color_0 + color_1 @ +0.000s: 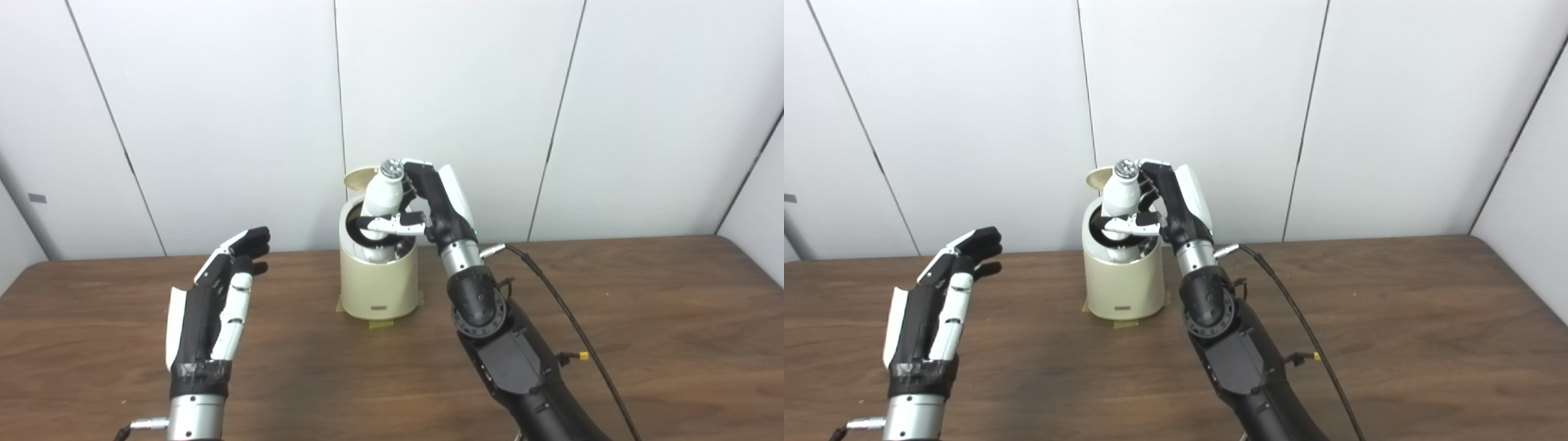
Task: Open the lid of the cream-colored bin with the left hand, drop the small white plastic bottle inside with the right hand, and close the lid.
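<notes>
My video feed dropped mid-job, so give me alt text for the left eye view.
The right hand holds the small white bottle tilted over the open mouth of the cream bin, whose lid stands raised behind. The left hand waits open, apart from the bin, above the wooden table.

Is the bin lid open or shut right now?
Open: the lid stands up behind the bin, and its dark mouth shows around the bottle.

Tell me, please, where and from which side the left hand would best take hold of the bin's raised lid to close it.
Probably the lid at its free upper rim, reached from the bin's left side. It stands tipped up behind the opening, and the right hand, holding the white bottle in the mouth, takes up the right side. The open left hand waits apart, left of the bin.
</notes>
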`<action>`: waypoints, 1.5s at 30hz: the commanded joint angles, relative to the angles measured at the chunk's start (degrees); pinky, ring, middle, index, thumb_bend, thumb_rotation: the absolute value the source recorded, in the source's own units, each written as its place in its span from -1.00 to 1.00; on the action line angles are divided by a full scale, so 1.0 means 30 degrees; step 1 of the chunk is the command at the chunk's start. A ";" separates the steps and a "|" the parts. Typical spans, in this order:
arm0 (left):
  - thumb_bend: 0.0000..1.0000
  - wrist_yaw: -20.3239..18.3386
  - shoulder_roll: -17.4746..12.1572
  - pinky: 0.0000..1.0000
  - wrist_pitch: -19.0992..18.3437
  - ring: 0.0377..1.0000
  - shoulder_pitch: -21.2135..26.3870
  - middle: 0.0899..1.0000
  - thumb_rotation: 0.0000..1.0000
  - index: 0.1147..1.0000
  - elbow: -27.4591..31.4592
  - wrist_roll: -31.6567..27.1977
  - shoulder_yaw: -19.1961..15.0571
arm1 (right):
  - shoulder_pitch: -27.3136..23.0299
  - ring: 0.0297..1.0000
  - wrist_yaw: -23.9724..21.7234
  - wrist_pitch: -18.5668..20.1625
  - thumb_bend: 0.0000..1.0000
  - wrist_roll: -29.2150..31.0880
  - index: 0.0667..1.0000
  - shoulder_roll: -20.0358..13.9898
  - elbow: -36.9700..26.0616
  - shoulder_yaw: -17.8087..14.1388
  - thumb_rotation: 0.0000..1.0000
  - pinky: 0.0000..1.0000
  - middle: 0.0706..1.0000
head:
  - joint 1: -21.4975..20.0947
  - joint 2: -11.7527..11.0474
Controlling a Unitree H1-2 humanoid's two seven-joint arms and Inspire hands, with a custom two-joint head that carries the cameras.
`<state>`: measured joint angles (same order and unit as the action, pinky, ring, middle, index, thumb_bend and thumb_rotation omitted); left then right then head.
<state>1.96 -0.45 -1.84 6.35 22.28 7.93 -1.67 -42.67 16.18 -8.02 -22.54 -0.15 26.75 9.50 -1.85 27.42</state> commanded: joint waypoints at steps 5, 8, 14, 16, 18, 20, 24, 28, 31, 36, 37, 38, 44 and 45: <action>-0.38 0.0094 0.0000 0.50 0.0258 0.58 0.0526 0.56 0.62 0.52 0.0732 0.0140 0.0073 | -0.0280 -0.12 0.0493 -0.2551 -0.01 -0.0624 -0.12 -0.0363 0.0113 0.0222 -1.00 -0.28 0.03 | -0.0016 0.0012; -0.39 0.0095 0.0009 0.49 0.0487 0.58 0.0529 0.56 0.59 0.51 0.0668 0.0005 0.0064 | -0.0129 -0.12 0.0665 -0.3295 -0.01 -0.0930 -0.12 -0.0452 0.0321 0.0278 -1.00 -0.28 0.03 | -0.0051 0.0016; -0.37 0.0103 0.0013 0.48 0.0949 0.56 0.0527 0.54 0.53 0.49 0.0535 -0.0158 0.0056 | 0.0069 -0.15 0.0921 -0.4111 -0.02 -0.1483 -0.12 -0.0649 0.0539 0.0393 -1.00 -0.35 0.06 | -0.0090 0.0034; -0.37 0.0083 -0.0005 0.48 0.1003 0.56 0.0521 0.54 0.53 0.49 0.0521 -0.0180 0.0058 | 0.0124 -0.15 0.0963 -0.4265 -0.02 -0.1670 -0.12 -0.0717 0.0557 0.0445 -1.00 -0.36 0.06 | -0.0090 0.0034; -0.36 0.0073 -0.0034 0.48 0.1017 0.57 0.0515 0.54 0.53 0.49 0.0496 -0.0190 0.0051 | 0.0145 -0.15 0.1123 -0.4500 -0.02 -0.1925 -0.12 -0.0788 0.0625 0.0524 -1.00 -0.35 0.06 | -0.0115 0.0030; -0.36 0.0062 -0.0041 0.49 0.0973 0.57 0.0503 0.54 0.53 0.49 0.0510 -0.0226 0.0044 | 0.0128 -0.15 0.1382 -0.4930 -0.01 -0.2200 -0.12 -0.0862 0.0813 0.0605 -1.00 -0.32 0.05 | -0.0115 0.0030; -0.37 -0.0010 -0.0079 0.50 0.1010 0.57 0.0484 0.55 0.53 0.49 0.0538 -0.0315 0.0093 | 0.0071 -0.16 0.2192 -0.5422 -0.01 -0.3277 -0.12 -0.1077 0.1129 0.0927 -1.00 -0.32 0.05 | -0.0102 0.0027; -0.40 0.0071 -0.0039 0.48 0.1029 0.56 0.0479 0.54 0.53 0.48 0.0516 -0.0199 0.0117 | -0.0022 -0.16 0.2847 -0.5767 -0.01 -0.3718 -0.12 -0.1090 0.1406 0.1032 -1.00 -0.29 0.04 | -0.0098 0.0012; -0.40 0.0138 0.0020 0.47 0.0995 0.55 0.0487 0.53 0.53 0.48 0.0514 -0.0078 0.0136 | -0.0146 -0.16 0.3399 -0.5976 -0.01 -0.4119 -0.11 -0.1129 0.1651 0.1134 -1.00 -0.29 0.03 | -0.0078 -0.0020; -0.40 0.0159 0.0074 0.46 0.0925 0.55 0.0483 0.53 0.52 0.48 0.0554 0.0023 0.0156 | -0.0365 -0.15 0.4470 -0.6272 -0.01 -0.4581 -0.12 -0.1303 0.1968 0.1568 -1.00 -0.29 0.03 | -0.0054 -0.0053; -0.41 0.0152 0.0080 0.45 0.0920 0.54 0.0480 0.53 0.52 0.47 0.0565 0.0009 0.0157 | -0.0414 -0.14 0.4658 -0.6284 -0.01 -0.4614 -0.12 -0.1357 0.2034 0.1706 -1.00 -0.29 0.03 | -0.0057 -0.0059; -0.41 0.0144 0.0084 0.45 0.0919 0.54 0.0478 0.53 0.51 0.48 0.0571 -0.0012 0.0158 | -0.0455 -0.14 0.4817 -0.6289 -0.01 -0.4613 -0.13 -0.1410 0.2094 0.1841 -1.00 -0.29 0.03 | -0.0057 -0.0059; -0.39 0.0185 0.0161 0.46 0.0816 0.55 0.0449 0.53 0.51 0.48 0.0659 0.0128 0.0204 | -0.0841 -0.16 0.6120 -0.6298 -0.02 -0.4659 -0.11 -0.1704 0.2699 0.2768 -1.00 -0.36 0.07 | -0.0040 -0.0051; -0.39 0.0154 0.0152 0.46 0.0860 0.55 0.0452 0.53 0.51 0.48 0.0637 0.0057 0.0212 | -0.0901 -0.16 0.6304 -0.6298 -0.02 -0.4687 -0.11 -0.1750 0.2801 0.2898 -1.00 -0.36 0.07 | -0.0019 -0.0056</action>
<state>1.98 -0.28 -1.01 6.29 22.67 7.94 -1.34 -41.93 33.43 -25.37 -36.63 -4.88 35.28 18.18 -1.85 27.25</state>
